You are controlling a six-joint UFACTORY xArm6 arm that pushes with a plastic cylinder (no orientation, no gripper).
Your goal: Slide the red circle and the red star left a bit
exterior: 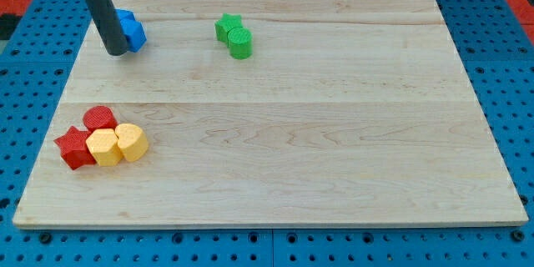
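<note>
The red circle (pixel 99 118) sits at the view's lower left of the wooden board (pixel 317 133). The red star (pixel 74 147) lies just below and left of it, touching. Two yellow blocks (pixel 103 147) (pixel 132 143) press against their right side. My tip (pixel 116 52) is at the view's upper left, far above the red blocks, right beside the left of the blue blocks (pixel 130 30).
Two green blocks (pixel 234 34) sit together at the view's upper middle. The board's left edge (pixel 52 129) runs close to the red star. A blue pegboard (pixel 501 67) surrounds the board.
</note>
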